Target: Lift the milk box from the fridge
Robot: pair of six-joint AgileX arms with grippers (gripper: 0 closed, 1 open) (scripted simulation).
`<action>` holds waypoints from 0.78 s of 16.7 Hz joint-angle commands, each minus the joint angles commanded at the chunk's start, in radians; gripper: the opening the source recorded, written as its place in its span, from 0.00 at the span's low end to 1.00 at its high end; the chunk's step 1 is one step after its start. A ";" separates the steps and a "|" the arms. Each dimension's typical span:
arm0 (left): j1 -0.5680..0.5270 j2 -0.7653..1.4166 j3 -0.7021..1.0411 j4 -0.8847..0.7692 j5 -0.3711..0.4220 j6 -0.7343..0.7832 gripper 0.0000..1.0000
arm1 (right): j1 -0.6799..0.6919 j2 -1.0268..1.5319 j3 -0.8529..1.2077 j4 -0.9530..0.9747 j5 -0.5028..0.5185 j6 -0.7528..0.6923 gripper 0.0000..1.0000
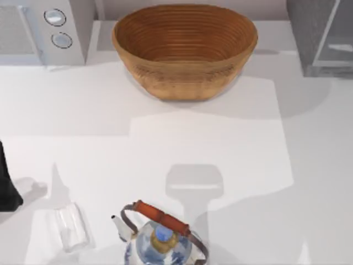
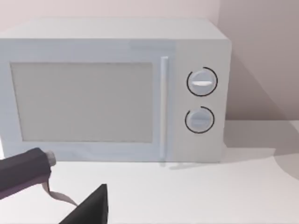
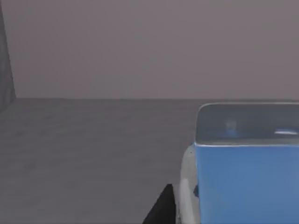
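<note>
Looking down: you see a white surface [image 1: 231, 154] with a wicker basket [image 1: 185, 49] at the far middle, a microwave [image 1: 41, 30] at the far left and the fridge [image 1: 322, 36] at the far right corner.
Milk box: in your right wrist view the blue milk box [image 3: 243, 182] sits close to the camera on a dark grey floor with grey walls behind it, which looks like the fridge interior.
Right gripper: a dark finger [image 3: 161, 210] shows just beside the milk box; you cannot tell from this whether the fingers are closed on it.
Left arm: it is parked at the left edge [image 1: 6, 185]; its wrist view faces the microwave [image 2: 112, 91] with two round knobs, and the fingers [image 2: 91, 210] stand apart, holding nothing.
Near edge: a blue-and-white teapot [image 1: 160, 240] with an orange handle stands beside a clear glass [image 1: 70, 225] lying on the surface.
</note>
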 joint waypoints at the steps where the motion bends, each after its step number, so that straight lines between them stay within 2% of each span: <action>1: 0.000 0.000 0.000 0.000 0.000 0.000 1.00 | 0.000 0.000 0.000 0.000 0.000 0.000 0.32; 5: 0.000 0.000 0.000 0.000 0.000 0.000 1.00 | 0.000 0.000 0.000 0.000 0.000 0.000 0.02; 13: 0.000 0.000 0.000 0.000 0.000 0.000 1.00 | 0.000 0.000 0.000 0.000 0.000 0.000 0.00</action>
